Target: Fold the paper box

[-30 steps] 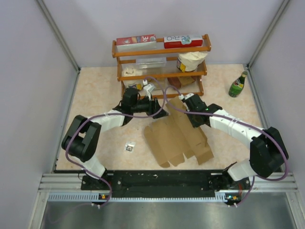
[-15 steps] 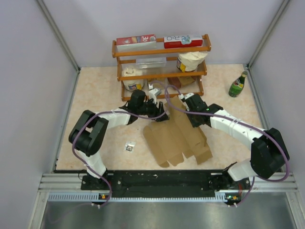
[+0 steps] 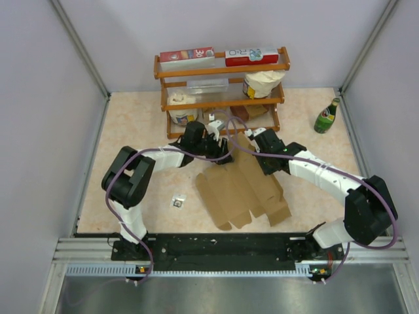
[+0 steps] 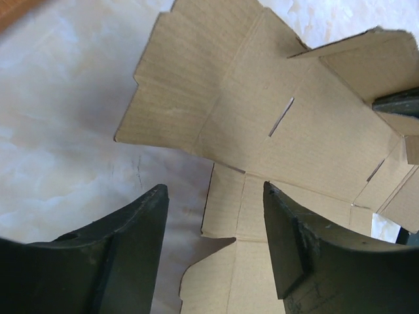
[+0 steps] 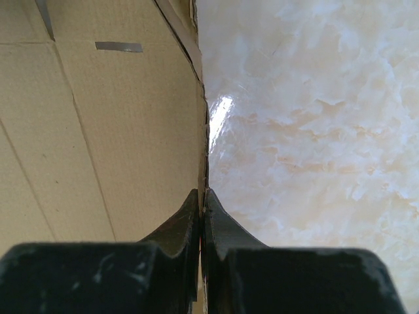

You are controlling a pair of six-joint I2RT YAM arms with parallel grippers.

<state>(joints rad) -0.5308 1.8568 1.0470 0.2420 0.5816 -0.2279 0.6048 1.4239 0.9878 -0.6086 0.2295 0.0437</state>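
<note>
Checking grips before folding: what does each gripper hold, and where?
The right gripper pinches the paper box by its edge; the left gripper, open, holds nothing.

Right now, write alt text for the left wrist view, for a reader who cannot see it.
An unfolded brown paper box, a creased sheet with slots and flaps, lies on a pale marbled tabletop, its far right flap lifted. The left tool hovers open over one edge, its two dark fingers spread at the bottom of the frame.
</note>
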